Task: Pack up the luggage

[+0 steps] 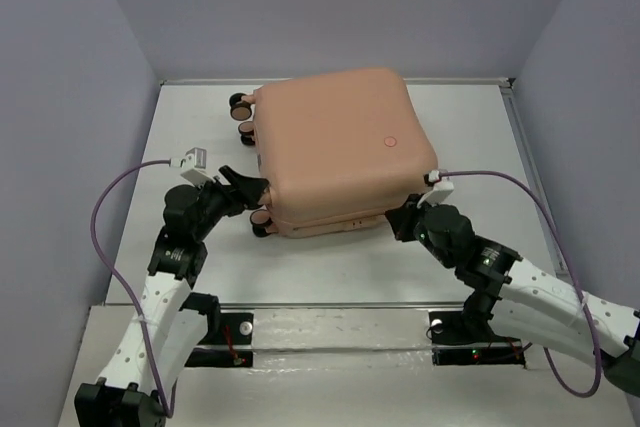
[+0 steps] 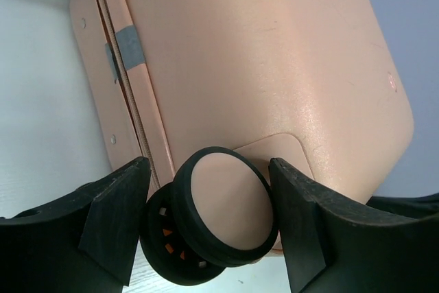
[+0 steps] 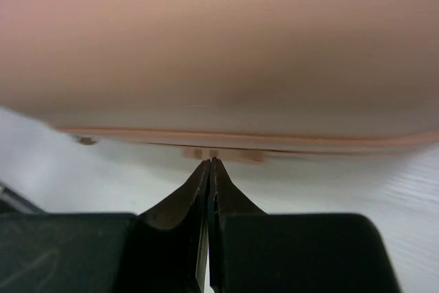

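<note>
Luggage (image 1: 335,142): smooth peach shell, rounded corners
Left gripper (image 2: 206,204): straddling rubber-rimmed wheel (image 2: 226,197), jaws spread
Right gripper (image 3: 210,166): clenching nothing; seam (image 3: 226,136) blurred

Top camera overhead; both wrist cameras close on luggage (image 1: 335,147).

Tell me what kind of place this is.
Probably a robot lab test cell, not a home: plain walls box in a white table, a left arm and right arm are bolted at its near edge, and the luggage lies on it.
</note>
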You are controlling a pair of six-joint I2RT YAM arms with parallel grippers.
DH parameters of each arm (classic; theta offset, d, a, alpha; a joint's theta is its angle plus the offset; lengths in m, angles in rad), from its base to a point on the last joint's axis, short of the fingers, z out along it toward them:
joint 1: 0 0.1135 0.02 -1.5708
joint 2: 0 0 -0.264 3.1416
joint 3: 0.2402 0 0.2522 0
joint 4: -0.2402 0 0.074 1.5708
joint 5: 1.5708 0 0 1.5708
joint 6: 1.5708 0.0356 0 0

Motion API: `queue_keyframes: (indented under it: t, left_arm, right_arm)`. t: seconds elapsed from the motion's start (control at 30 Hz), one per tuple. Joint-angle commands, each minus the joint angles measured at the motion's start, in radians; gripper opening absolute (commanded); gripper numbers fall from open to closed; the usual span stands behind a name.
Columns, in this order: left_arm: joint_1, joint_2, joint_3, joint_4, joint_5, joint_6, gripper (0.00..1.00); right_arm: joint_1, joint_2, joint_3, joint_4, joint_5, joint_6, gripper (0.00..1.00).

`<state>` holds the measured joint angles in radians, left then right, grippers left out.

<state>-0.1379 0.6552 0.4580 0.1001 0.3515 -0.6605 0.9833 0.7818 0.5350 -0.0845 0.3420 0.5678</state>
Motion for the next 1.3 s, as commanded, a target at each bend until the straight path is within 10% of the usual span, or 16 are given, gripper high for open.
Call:
queue_keyframes:
  t: [0.0, 0.2, 0.67, 0.97, 1.13, 1.27]
  left_arm:
    - [-0.089, -0.057, -0.012, 0.102, 0.007, 0.044, 0.06]
    - [-0.264, -0.115, -0.076, 0.147, -0.052, 0.042, 0.06]
    - [-0.727, 0.053, -0.064, 0.303, -0.292, 0.142, 0.06]
    - [-0.798, 0.234, 0.045, 0.385, -0.307, 0.156, 0.06]
    - [-0.799, 0.334, 0.132, 0.383, -0.318, 0.137, 0.06]
    - [-0.799, 0.394, 0.194, 0.415, -0.295, 0.119, 0.06]
  right_arm:
    - [-0.093, -0.035, -0.009, -0.322, 0.138, 0.124, 0.07]
    - [-0.248, 0.065, 0.06, -0.347, 0.215, 0.077, 0.07]
    - [-0.538, 0.489, 0.333, 0.107, -0.179, -0.249, 0.07]
    - [-0.624, 0.573, 0.468, 0.108, -0.331, -0.307, 0.07]
    - [-0.637, 0.365, 0.314, 0.055, -0.308, -0.257, 0.61]
    - [-0.637, 0.184, 0.135, 0.089, -0.464, -0.183, 0.57]
